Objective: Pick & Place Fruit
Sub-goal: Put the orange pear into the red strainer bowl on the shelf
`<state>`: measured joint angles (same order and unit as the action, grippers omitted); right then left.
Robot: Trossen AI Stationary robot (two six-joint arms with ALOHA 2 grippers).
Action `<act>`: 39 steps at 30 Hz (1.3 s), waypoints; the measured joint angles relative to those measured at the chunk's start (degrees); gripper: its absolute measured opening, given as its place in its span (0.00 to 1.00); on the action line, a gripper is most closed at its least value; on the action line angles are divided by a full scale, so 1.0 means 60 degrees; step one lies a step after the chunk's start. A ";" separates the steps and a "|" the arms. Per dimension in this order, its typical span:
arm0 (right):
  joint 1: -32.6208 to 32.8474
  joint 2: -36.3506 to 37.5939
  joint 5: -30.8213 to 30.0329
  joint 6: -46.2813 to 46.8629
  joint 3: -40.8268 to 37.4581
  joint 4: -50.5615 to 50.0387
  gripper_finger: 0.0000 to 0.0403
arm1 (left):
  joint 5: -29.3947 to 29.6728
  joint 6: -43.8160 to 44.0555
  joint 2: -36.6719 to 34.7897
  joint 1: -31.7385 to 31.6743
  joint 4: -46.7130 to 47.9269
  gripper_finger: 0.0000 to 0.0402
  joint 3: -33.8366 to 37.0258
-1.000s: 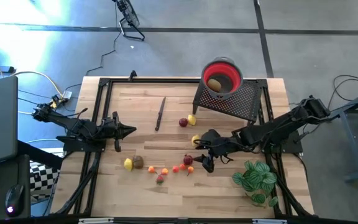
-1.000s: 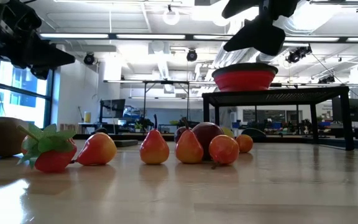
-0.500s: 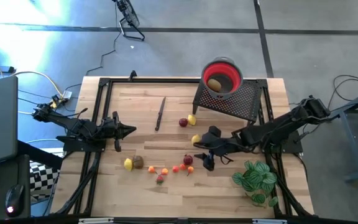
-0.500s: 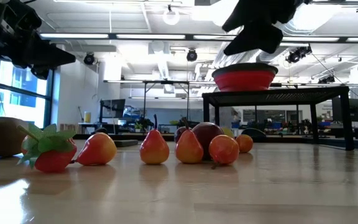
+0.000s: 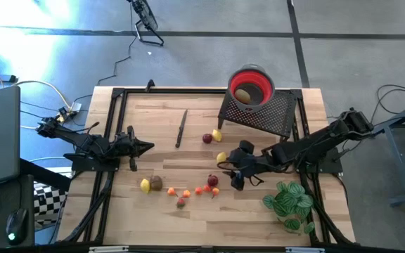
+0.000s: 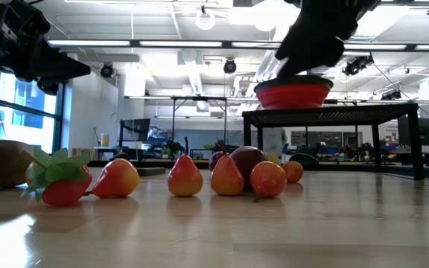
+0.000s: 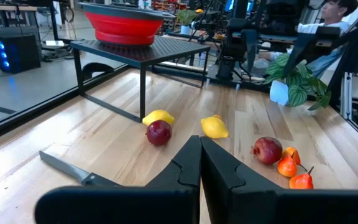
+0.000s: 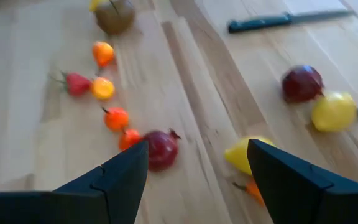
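Over the table's middle: right gripper (image 5: pixel 228 174) poised for a pick, nothing held.

Nearest the front edge, loose fruit (image 5: pixel 181 191) lies in a scattered row; just behind it the spread jaws hang close to a yellow lemon. Next move, by judgement: shift farther back, toward it. Left gripper (image 5: pixel 149 147) waits, fingers pressed together. Farthest, the red bowl (image 5: pixel 251 86) on its stand already holds one piece.
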<state>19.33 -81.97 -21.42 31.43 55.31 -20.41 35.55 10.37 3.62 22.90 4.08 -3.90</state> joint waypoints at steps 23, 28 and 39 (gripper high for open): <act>-0.0429 -0.1599 -0.0250 0.0557 -0.0007 -0.0556 0.66 | 0.0017 0.0000 0.0000 0.0000 0.0026 0.00 -0.0004; -0.0548 -0.1654 -0.0089 0.0581 -0.0007 -0.0661 0.66 | 0.0024 0.0000 0.0000 0.0000 0.0034 0.00 -0.0005; -0.0736 -0.1654 -0.0189 0.1051 -0.0004 -0.1031 0.66 | 0.0018 0.0000 0.0000 0.0000 0.0044 0.00 -0.0007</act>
<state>14.92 -91.90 -22.55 37.74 55.28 -26.59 35.66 10.37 3.62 22.90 4.34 -3.95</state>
